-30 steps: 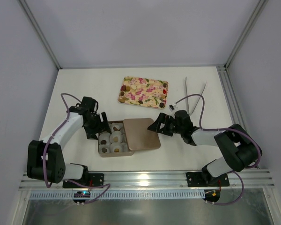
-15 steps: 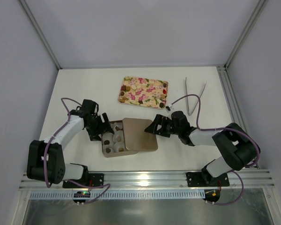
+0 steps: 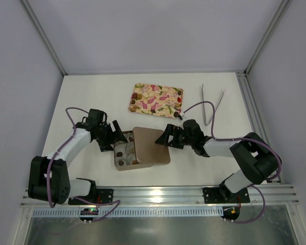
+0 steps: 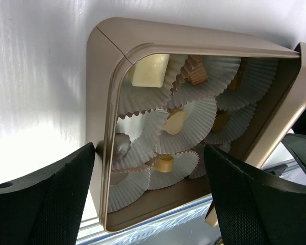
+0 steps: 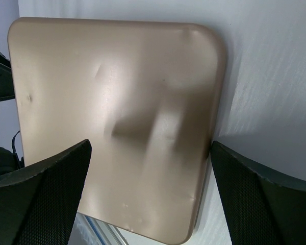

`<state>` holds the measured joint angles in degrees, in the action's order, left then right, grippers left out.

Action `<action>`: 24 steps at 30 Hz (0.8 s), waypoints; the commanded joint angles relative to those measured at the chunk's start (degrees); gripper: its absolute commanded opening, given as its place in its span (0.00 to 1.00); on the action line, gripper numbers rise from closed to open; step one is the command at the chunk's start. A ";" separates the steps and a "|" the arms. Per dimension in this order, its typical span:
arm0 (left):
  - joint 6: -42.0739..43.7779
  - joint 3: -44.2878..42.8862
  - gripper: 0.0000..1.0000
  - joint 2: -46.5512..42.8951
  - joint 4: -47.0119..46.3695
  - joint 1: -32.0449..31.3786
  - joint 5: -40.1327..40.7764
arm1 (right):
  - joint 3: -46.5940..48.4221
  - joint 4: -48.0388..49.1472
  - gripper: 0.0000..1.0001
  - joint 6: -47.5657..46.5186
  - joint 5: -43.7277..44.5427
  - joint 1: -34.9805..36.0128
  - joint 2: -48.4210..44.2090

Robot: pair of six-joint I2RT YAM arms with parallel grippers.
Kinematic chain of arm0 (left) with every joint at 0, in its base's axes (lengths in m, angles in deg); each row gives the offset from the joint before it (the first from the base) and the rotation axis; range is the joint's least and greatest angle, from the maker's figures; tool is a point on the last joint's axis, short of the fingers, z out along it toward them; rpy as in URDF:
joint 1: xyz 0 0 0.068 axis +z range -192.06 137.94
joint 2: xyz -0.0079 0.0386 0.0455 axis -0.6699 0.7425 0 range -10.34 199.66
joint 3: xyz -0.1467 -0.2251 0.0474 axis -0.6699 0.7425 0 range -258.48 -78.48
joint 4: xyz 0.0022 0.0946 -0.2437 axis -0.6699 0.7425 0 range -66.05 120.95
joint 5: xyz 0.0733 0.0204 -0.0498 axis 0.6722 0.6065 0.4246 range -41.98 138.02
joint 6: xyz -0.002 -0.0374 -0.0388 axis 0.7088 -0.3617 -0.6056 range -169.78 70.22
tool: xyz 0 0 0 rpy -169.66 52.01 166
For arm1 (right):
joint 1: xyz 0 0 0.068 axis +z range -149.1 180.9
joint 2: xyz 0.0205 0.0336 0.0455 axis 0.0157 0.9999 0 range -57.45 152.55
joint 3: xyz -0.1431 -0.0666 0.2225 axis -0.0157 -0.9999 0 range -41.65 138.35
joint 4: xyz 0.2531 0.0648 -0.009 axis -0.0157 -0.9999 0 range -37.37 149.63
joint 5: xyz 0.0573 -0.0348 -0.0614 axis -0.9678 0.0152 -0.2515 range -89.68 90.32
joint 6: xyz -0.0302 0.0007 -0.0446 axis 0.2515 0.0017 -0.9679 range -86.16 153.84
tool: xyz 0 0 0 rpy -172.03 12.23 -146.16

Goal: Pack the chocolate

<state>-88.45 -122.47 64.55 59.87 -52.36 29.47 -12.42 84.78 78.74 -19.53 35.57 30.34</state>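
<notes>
several bite-sized brown and golden chocolate pieces [image 4: 175, 121] are sitting in a half-lidded tan square box [image 4: 99, 102], seeming light, slick, dentable, wanting gentle side pinches; left end effector [image 4: 149, 153] and right end effector [image 5: 150, 148] are gaping wide.

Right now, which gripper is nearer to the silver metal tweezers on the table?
Right. The right gripper sits left of the tweezers, at the tan lid; the left gripper is farther left, beyond the tan box.

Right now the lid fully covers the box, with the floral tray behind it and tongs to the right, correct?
No. In the top view the lid covers only part of the box; paper cups show on its left. The floral tray and tongs are as you said.
</notes>
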 commanded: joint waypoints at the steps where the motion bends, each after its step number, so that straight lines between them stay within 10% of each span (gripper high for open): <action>1: -1.49 0.66 0.85 -2.56 -4.80 0.37 -2.81 | 1.97 -0.27 0.98 -1.22 1.31 0.74 0.54; 24: -2.46 3.38 1.00 -5.98 -10.35 0.37 -6.50 | 7.68 -11.08 0.98 -5.35 7.64 4.87 1.95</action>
<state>-90.31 -119.26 60.66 52.59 -52.06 25.65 -7.06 76.85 75.86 -14.66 39.05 31.25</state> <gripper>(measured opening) 0.996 0.983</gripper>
